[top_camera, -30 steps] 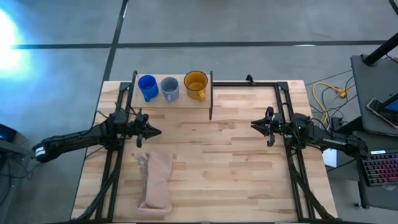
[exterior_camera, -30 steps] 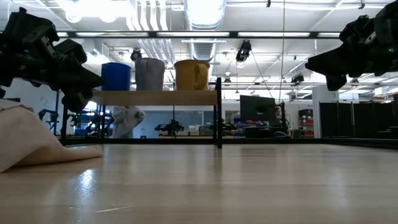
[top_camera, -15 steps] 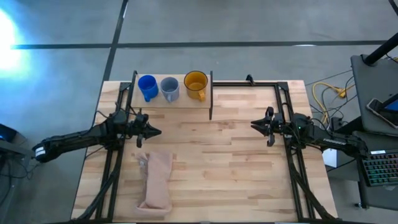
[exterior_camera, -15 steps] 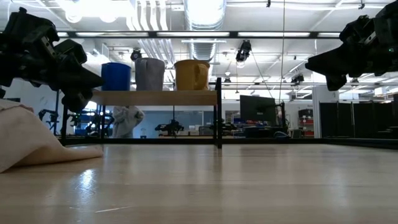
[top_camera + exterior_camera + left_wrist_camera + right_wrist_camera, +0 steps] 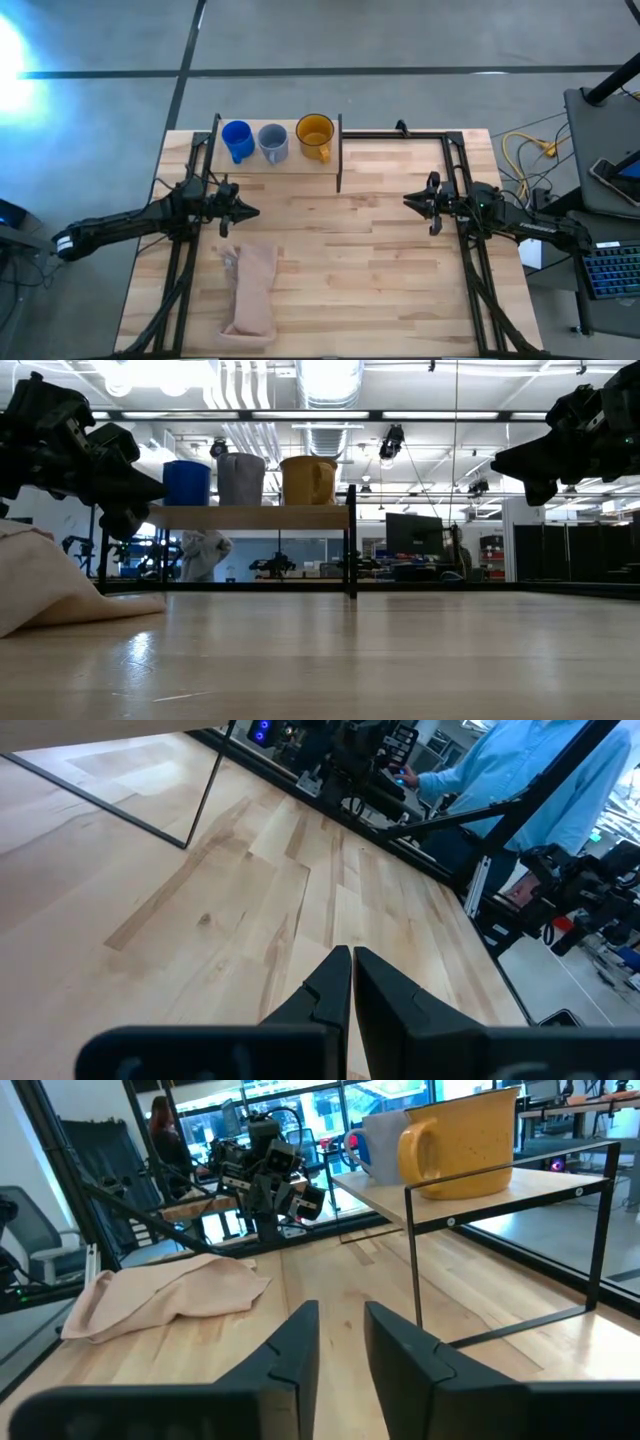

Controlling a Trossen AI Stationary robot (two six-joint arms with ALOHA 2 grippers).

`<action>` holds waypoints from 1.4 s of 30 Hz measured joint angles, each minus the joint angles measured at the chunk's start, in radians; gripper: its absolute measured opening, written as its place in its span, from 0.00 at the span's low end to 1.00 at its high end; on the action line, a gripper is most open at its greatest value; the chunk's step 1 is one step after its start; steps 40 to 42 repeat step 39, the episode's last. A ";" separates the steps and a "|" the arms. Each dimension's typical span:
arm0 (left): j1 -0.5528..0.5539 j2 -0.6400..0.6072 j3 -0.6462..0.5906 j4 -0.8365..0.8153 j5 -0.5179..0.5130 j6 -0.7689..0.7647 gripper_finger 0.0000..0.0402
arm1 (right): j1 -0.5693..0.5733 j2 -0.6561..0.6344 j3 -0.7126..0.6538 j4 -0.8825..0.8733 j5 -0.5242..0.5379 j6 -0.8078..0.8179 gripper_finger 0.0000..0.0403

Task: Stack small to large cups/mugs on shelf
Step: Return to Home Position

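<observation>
Three mugs stand side by side, on their bases, on the pale wooden shelf [image 5: 300, 160] at the table's far left: a bright blue one [image 5: 238, 140], a grey-blue one [image 5: 273, 143] and an amber-yellow one [image 5: 314, 136]. They also show in the low view, blue [image 5: 187, 482], grey-blue [image 5: 241, 479] and amber-yellow [image 5: 308, 480]. My left gripper [image 5: 252, 211] hovers shut and empty in front of the shelf, above the cloth's far end. My right gripper [image 5: 408, 201] hovers at the table's right, pointing left, its fingers [image 5: 300, 1325] slightly apart and empty.
A beige cloth [image 5: 250, 288] lies crumpled on the table near the left front. Black frame rails [image 5: 465, 230] run along both sides of the table. A person in a light blue shirt [image 5: 540, 770] stands beyond the table. Bare planks [image 5: 350, 250] lie between the arms.
</observation>
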 joint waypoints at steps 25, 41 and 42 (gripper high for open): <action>0.000 0.000 0.000 0.000 0.000 0.000 0.00 | 0.000 0.000 0.000 0.000 0.000 0.000 0.19; 0.000 0.000 0.000 0.000 0.000 0.000 0.00 | 0.000 0.000 0.000 0.000 0.000 0.000 0.18; 0.000 0.000 0.000 0.000 0.000 0.000 0.00 | 0.000 0.000 0.000 0.000 0.000 0.000 0.18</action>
